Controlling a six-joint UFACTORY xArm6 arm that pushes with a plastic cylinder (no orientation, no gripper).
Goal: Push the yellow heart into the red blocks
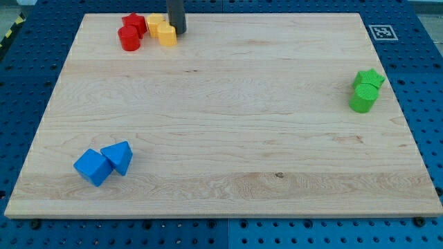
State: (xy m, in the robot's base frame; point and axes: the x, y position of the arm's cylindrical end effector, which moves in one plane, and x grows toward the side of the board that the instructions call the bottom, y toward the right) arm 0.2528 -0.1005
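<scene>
Two red blocks sit at the view's top left: a red star-like block (134, 23) and a red cylinder (129, 39) just below it. Two yellow blocks lie right beside them: a yellow hexagon-like block touching the red star, and one to its lower right, which I take for the yellow heart. My tip (178, 31) stands at the right edge of the yellow pair, touching or almost touching the heart. The rod rises out of the view's top.
A blue cube (93, 167) and a blue triangular block (118, 157) lie together at the bottom left. A green star (370, 78) and a green cylinder (363, 99) sit at the right edge. The wooden board (228, 124) lies on a blue pegboard.
</scene>
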